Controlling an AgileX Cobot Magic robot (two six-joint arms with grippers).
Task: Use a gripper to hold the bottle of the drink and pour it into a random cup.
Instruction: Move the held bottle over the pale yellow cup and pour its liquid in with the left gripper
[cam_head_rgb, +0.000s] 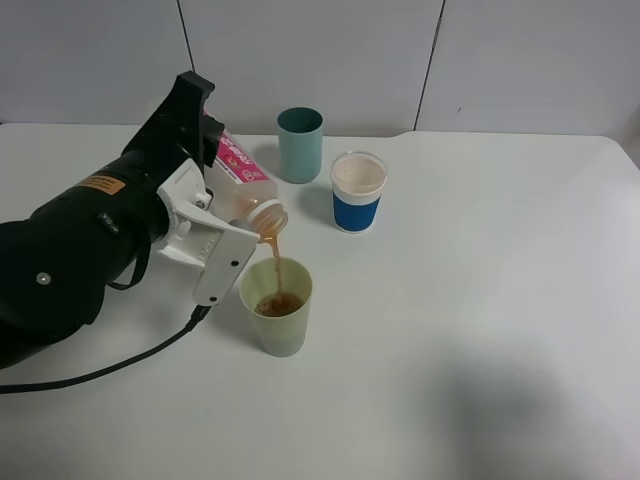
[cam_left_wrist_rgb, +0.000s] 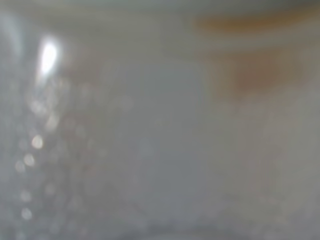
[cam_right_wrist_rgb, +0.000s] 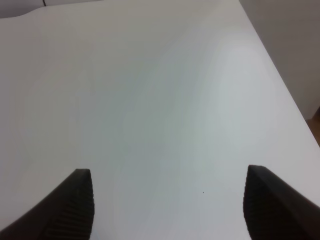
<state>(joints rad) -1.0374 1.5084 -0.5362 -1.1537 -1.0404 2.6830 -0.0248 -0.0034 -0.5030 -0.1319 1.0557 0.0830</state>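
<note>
- Toward the left edge of the bench (cam_head_rgb: 480, 300), about midway between its far and near edges, your left claw (cam_head_rgb: 213, 195) is clamped on the bottle of the drink (cam_head_rgb: 240, 180).
- The bottle's long axis runs from its base on the far-left side down to its mouth (cam_head_rgb: 270, 218) on the near-right side. The neck is tipped below level.
- The mouth hangs just above the far-left rim of the pale yellow-green cup (cam_head_rgb: 280, 320), not touching it. A thin brown stream (cam_head_rgb: 275, 258) falls inside, and a shallow pool shows at the bottom.
- I judge the coming move turns on that mouth-over-rim line. Swing the neck further toward the far-left and the stream would likely miss the cup.
- The teal cup (cam_head_rgb: 300, 145) and the blue-banded white cup (cam_head_rgb: 357, 192) stand well apart, toward the far edge.
- Your right claw (cam_right_wrist_rgb: 167, 205) is spread wide and holds nothing, over bare bench. The left arm is clearly the nearer one.
- Only the high view shows the grasp and the stream. The left wrist view is a pale blur with a brownish smear.
</note>
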